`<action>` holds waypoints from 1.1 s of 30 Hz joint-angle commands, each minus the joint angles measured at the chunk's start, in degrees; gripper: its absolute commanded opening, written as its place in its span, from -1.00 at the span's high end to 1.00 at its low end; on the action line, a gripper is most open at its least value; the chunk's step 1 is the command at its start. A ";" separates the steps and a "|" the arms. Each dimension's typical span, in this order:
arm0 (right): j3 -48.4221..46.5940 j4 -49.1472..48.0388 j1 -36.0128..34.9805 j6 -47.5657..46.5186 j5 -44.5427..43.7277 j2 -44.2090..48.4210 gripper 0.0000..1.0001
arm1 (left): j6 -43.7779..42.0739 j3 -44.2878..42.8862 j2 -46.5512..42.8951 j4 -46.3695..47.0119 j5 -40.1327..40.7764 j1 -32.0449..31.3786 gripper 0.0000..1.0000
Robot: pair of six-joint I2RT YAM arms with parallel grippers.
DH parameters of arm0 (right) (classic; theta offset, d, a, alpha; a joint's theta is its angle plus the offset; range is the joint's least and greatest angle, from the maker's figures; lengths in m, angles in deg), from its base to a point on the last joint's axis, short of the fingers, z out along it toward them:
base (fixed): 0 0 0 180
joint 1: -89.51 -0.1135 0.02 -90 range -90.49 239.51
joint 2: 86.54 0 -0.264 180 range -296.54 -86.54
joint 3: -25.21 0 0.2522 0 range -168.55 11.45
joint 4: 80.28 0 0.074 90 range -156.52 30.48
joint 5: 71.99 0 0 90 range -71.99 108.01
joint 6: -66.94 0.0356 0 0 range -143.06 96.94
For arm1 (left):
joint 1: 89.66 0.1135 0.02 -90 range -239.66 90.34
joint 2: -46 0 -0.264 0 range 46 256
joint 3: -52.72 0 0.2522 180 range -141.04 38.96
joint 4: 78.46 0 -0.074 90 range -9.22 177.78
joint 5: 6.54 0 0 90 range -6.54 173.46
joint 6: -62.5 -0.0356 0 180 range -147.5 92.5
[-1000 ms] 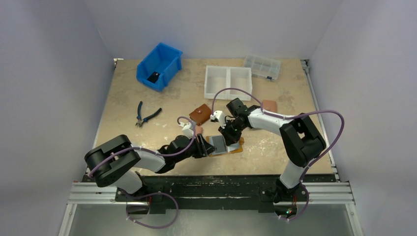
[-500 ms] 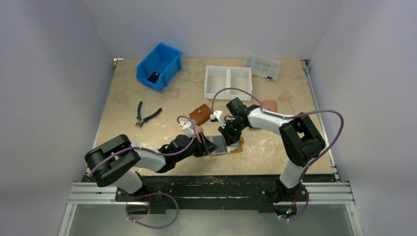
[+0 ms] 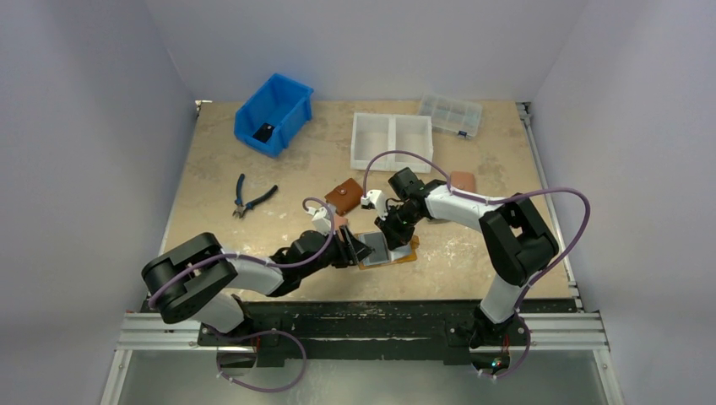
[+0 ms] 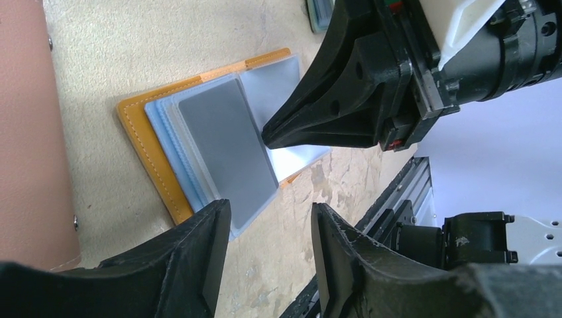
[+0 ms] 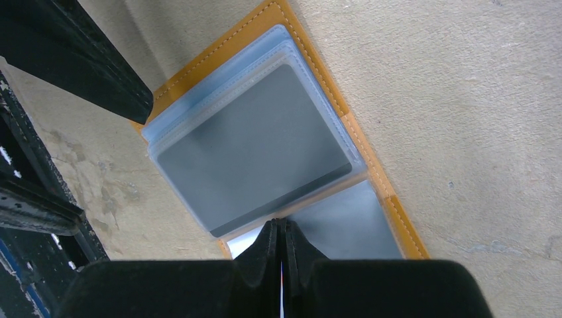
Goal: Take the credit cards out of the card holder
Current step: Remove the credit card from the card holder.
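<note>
1. Beige table [image 3: 238,235] inside pale grey walls; the two arms meet near its front middle.
2. The card holder [image 3: 397,256] lies open and flat there, orange cover down [image 4: 142,142], clear bluish sleeves fanned on top [image 5: 318,73].
3. A grey card [image 4: 228,149] sits inside the topmost sleeve [image 5: 255,156], not drawn out.
4. The right gripper [image 3: 390,236] is clenched, its jaws tight together, the tip [image 5: 278,228] resting on the sleeves at the fold; whether it pinches any plastic I cannot tell.
5. The left gripper [image 3: 348,246] is released, jaws apart with nothing between them [image 4: 268,218], low and just beside the sleeves' free edge.
6. Farther back lie a brown wallet [image 3: 343,196], a pink wallet [image 3: 462,180], pliers [image 3: 252,199], a blue bin [image 3: 273,114], a white tray [image 3: 392,142] and a clear box [image 3: 450,115].
</note>
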 commanded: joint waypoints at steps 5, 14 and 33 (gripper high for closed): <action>-0.59 0.96 -0.23 -0.73 -1.02 -2.01 0.96 | -1.54 -0.92 2.10 4.03 0.62 -0.18 0.01; -0.64 1.03 -0.24 -0.79 -1.02 -2.10 0.96 | -1.37 -1.87 4.12 5.54 -0.01 -0.18 0.02; -0.65 1.12 -0.22 -0.73 -1.02 -2.36 0.96 | 0.14 -2.12 6.37 6.80 -0.36 -0.18 0.02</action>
